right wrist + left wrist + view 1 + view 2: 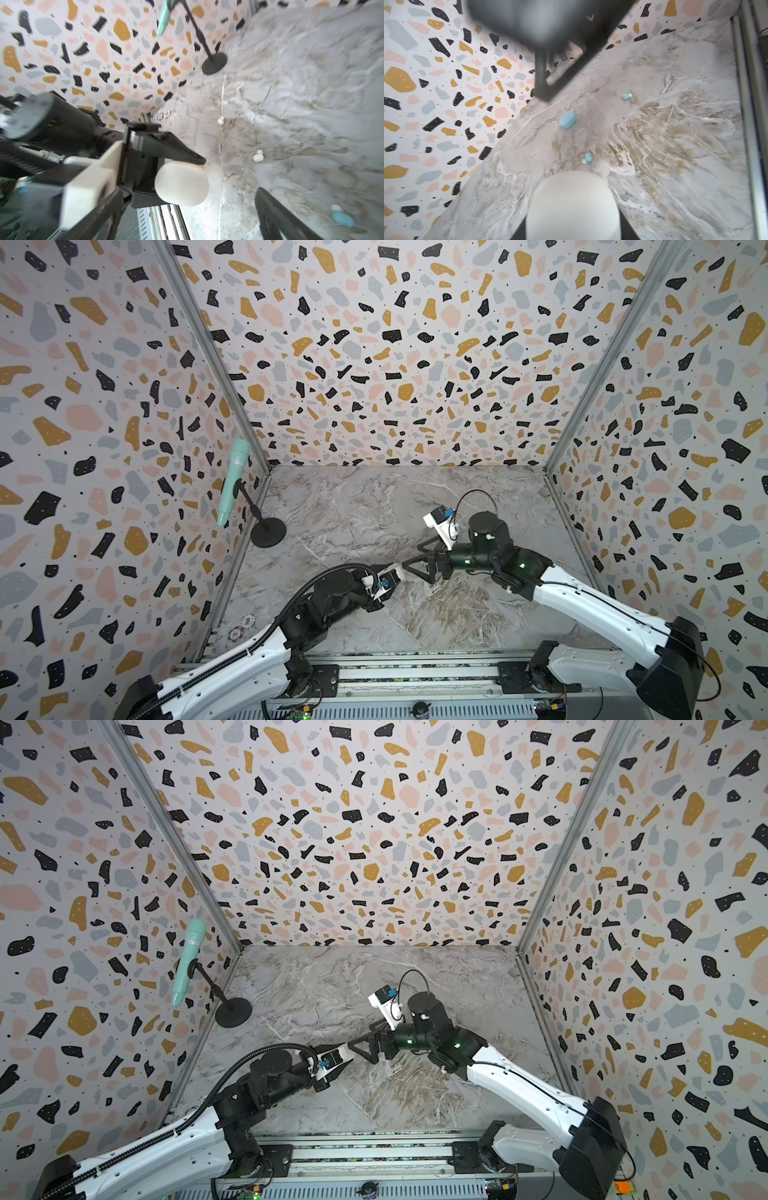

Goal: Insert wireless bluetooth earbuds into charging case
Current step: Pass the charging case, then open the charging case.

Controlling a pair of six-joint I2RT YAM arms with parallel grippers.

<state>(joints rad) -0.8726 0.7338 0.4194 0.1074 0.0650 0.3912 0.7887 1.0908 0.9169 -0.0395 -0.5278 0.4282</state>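
- microphone (pixel 232 483), mint green, on a black stand (pixel 268 533): well left of the white charging case, by the left wall.
- left arm (pixel 232 664): rises from the front rail and reaches inward, with the wrist raised over the marble tabletop (pixel 353 506).
- left gripper (pixel 178 182): jaws clamped onto the pill-shaped white charging case (pixel 182 187), one finger on each side.
- white earbuds (pixel 220 121): two, loose on the tabletop on the stand side of the case. The second white earbud (pixel 258 156) lies apart from the first.
- right gripper (pixel 411 556): jaws spread wide and empty, tips just beside the case. Whether they touch it cannot be told.
- light blue earbuds (pixel 626 96): two. The second light blue earbud (pixel 587 158) lies nearer the case.
- blue charging case (pixel 568 122): lies off to one side of the two light blue earbuds, toward the back wall.
- right arm (pixel 590 601): angles in from the front right, with the wrist level and pointing at the case.
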